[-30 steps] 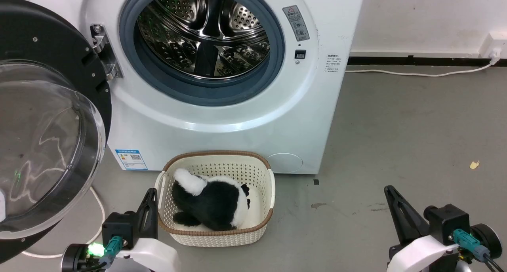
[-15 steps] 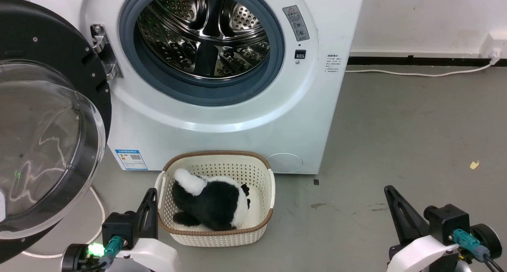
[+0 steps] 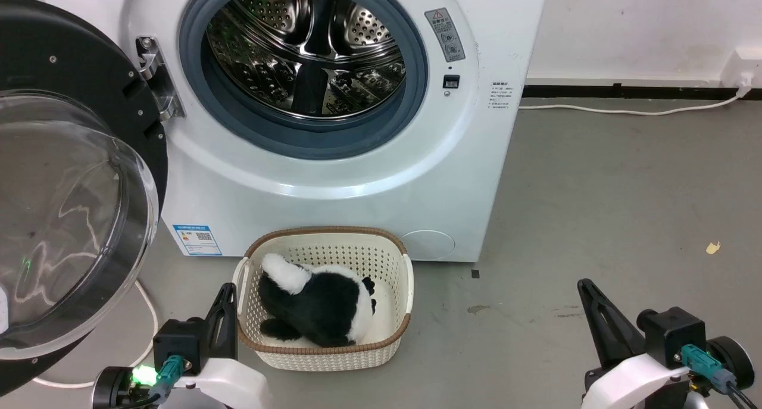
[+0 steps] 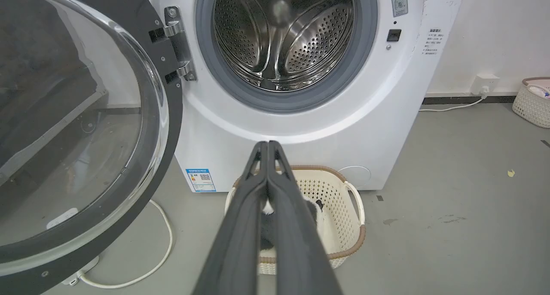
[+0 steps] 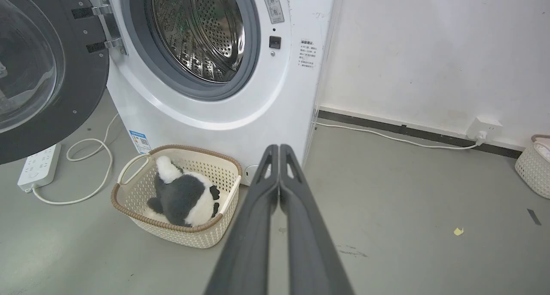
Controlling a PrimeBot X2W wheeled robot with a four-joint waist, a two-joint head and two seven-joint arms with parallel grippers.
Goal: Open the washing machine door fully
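The jaws of both arms are pressed together and hold nothing: in the left wrist view the two dark fingers meet at their tips, and in the right wrist view the fingers do the same. In the head view we see the left jaws at the lower left of the frame, just beside the left wall of the basket, and the right jaws at the lower right, above the floor. The washing machine door fills the left edge of that frame. It is swung out from the white washing machine, so the drum mouth is uncovered, and its glass bowl bulges toward the middle of the picture. The door hangs on the hinge at the left of the drum mouth, so its turning axis is upright and lies at the door's right side in the frame, while its free edge is cut by the left border. From the left jaws the door lies up and to the left, near but apart; from the right jaws it is well apart, with the basket and the plush toy between. We judge that the left arm is the nearer one for any last push, against the black rim and toward the left of the frame. We think the door is already widely open; if it has reached its stop, we cannot tell.
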